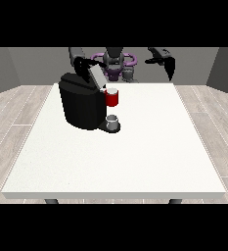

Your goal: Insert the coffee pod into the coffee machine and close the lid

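Black against the back wall, your hand at the view's left [82,62] sits at the raised grey lid [97,75] of the coffee machine [81,104]; its fingers can't be read. Your other hand [170,65] hangs open, well off to the machine's side. No pod is discernible

coffee pod hidden, hand [82,62] fingers behind raised lid [97,74]

hand at view's right [170,66] raised, fingers downward

i saw the coffee machine [81,105] on the white table [135,157], lid [97,75] raised, a cup [112,121] beneath its red holder [112,98].
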Robot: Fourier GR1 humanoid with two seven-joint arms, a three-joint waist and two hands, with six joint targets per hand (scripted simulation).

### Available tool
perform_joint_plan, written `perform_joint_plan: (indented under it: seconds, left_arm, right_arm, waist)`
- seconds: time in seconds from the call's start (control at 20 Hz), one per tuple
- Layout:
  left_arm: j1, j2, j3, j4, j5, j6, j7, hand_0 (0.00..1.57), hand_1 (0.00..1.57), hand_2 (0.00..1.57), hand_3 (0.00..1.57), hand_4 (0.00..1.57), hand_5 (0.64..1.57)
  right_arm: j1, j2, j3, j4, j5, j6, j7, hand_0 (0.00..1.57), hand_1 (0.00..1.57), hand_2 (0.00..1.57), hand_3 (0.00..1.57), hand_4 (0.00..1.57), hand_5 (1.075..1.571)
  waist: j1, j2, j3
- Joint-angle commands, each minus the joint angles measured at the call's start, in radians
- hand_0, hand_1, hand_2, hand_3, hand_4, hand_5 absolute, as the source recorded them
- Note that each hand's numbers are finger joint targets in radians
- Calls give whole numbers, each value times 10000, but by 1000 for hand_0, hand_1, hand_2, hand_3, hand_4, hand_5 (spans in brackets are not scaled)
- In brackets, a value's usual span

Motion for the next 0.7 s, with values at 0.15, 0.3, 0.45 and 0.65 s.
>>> perform_joint_plan:
  seconds: [0.15, 0.3, 0.45, 0.65]
  left_arm:
    - [-154, -328, -368, -290, -110, 568, 620, 0, 0, 0, 0, 0, 1571]
    - [-277, 147, -65, -163, 211, 170, 321, 0, 0, 0, 0, 131, 1571]
    - [-309, 64, -61, 266, -25, 587, 75, 0, 0, 0, 0, 192, 1571]
    - [-398, 202, 134, 792, 222, 461, -86, 0, 0, 0, 0, 121, 1571]
  right_arm:
    - [-682, 59, -21, 813, 119, 67, 70, 0, 0, 0, 0, 0, 1571]
    - [-855, 140, 79, 888, 269, -12, 9, 0, 0, 0, 0, 0, 1571]
    - [-1033, 263, 300, 823, 473, -54, 104, 0, 0, 0, 0, 77, 1571]
    - [-1353, 772, 793, 529, 733, -175, 727, 0, 0, 0, 0, 214, 1571]
  waist:
    - [220, 184, 63]
    - [266, 324, 62]
    - [9, 331, 61]
    - [-199, 27, 58]
